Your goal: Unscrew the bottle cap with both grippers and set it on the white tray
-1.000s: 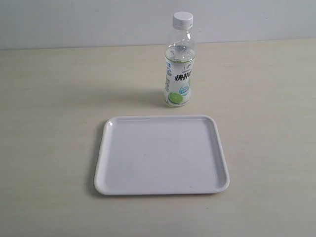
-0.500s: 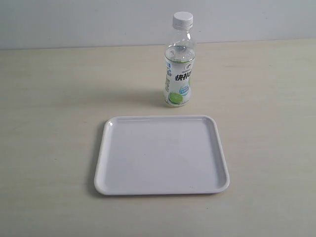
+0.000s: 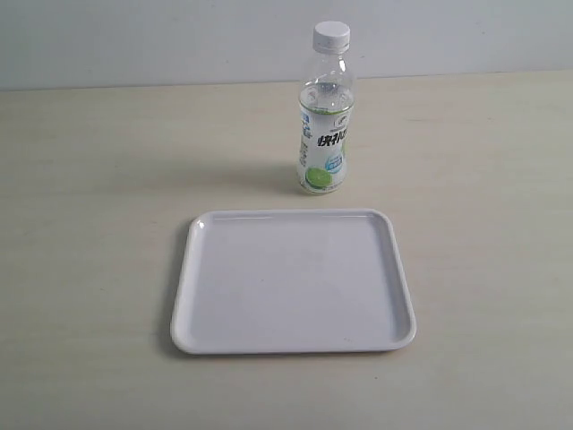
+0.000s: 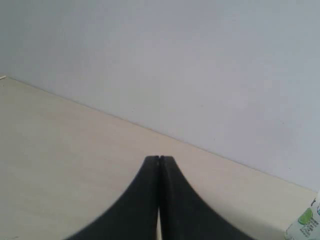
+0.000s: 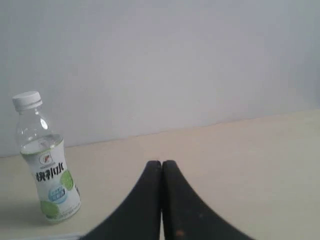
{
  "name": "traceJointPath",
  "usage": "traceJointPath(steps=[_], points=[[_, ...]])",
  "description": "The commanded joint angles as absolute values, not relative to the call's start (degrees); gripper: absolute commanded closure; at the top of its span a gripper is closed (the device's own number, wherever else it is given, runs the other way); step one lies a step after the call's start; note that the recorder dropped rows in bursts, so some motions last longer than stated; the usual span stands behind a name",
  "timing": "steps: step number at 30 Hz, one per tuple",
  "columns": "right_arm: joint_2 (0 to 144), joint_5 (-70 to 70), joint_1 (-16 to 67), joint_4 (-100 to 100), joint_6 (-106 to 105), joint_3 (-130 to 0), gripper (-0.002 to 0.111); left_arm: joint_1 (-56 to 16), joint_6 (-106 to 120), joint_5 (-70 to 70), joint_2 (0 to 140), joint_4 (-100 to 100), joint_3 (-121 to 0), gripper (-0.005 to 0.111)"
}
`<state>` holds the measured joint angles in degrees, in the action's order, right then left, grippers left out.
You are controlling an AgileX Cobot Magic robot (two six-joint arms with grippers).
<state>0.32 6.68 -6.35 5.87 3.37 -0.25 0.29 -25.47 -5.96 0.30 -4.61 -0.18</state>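
- Exterior: I am seeing the bottle (image 3: pixel 325 134) standing upright, bottle cap (image 3: pixel 330 35) on, just beyond the white tray (image 3: pixel 291 282).
- Left wrist: left pincer (image 4: pixel 159 159) is hanging pressed together.
- Right wrist: right pincer (image 5: pixel 161 163) is hanging together, clear of the bottle.

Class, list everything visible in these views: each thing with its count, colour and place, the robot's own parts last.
bottle: one, clear with white-green label, upright on the table beyond the tray.
bottle cap: one, white, on the bottle's neck.
white tray: one, white, flat on the table.
table: one, pale beige, under everything.
wall: one, pale grey, behind the table.
left gripper: one, black, fingers shut.
right gripper: one, black, fingers shut.
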Motion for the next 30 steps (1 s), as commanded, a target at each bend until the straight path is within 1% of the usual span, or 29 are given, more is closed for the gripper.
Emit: traceJointPath(steps=[1, 6, 7, 8, 9, 11, 12, 13, 15, 16, 20, 21, 23, 25, 26, 28, 30], points=[[0.00, -2.29, -6.61, 8.57, 6.57, 0.00, 0.108, -0.05, -25.22, -5.88, 0.00, -4.27, 0.00, 0.107], [0.00, -13.74, -6.61, 28.15, 26.81, 0.00, 0.108, -0.05, -25.22, -5.88, 0.00, -4.27, 0.00, 0.107], [0.00, -18.38, -6.61, 33.02, 31.48, 0.00, 0.108, -0.05, -25.22, -5.88, 0.00, -4.27, 0.00, 0.107], [0.00, -20.72, -6.61, 34.41, 33.96, 0.00, 0.108, -0.05, -25.22, -5.88, 0.00, -4.27, 0.00, 0.107], [0.00, -24.25, -6.61, 36.07, 41.24, 0.00, 0.108, -0.05, -25.22, -5.88, 0.00, -4.27, 0.00, 0.107], [0.00, -26.17, -6.61, 35.64, 45.94, 0.00, 0.108, -0.05, -25.22, -5.88, 0.00, -4.27, 0.00, 0.107], [0.00, -24.13, -6.61, 32.78, 45.29, 0.00, 0.108, -0.05, -25.22, -5.88, 0.00, -4.27, 0.00, 0.107], [0.00, -13.20, -6.61, 19.97, 43.84, -0.44, 0.108, -0.05, -25.22, -5.88, 0.00, -4.27, 0.00, 0.107], [2.72, 0.83, -6.61, 8.45, 44.06, -3.36, 0.108, -0.05, -25.22, -5.88, 0.00, -4.27, 0.00, 0.107], [4.78, -0.50, -6.61, 8.13, 43.78, -3.78, 0.108, -0.05, -25.22, -5.88, 0.00, -4.27, 0.00, 0.107], [6.65, -18.33, -6.61, 9.04, 42.27, -3.99, 0.108, -0.05, -25.22, -5.88, 0.00, -4.27, 0.00, 0.107], [6.78, -19.97, -6.61, 9.04, 39.80, -3.99, 0.108, -0.05, -25.22, -5.88, 0.00, -4.27, 0.00, 0.107], [7.66, -18.12, -6.61, 13.08, 34.98, -3.99, 0.108, -0.05, -25.22, -5.88, 0.00, -4.27, 0.00, 0.107], [9.19, -18.00, -6.61, 25.61, 33.65, -3.99, 0.108, -0.05, -25.22, -5.88, 0.00, -4.27, 0.00, 0.107], [10.07, -20.34, -6.61, 30.14, 31.08, -3.99, 0.108, -0.05, -25.22, -5.88, 0.00, -4.27, 0.00, 0.107], [13.16, -28.35, -6.61, 32.91, 24.31, -4.16, 0.108, -0.05, -25.22, -5.88, 0.00, -4.27, 0.00, 0.107], [16.85, -30.34, -6.61, 32.91, 18.81, -6.83, 0.108, -0.05, -25.22, -5.88, 0.00, -4.27, 0.00, 0.107]])
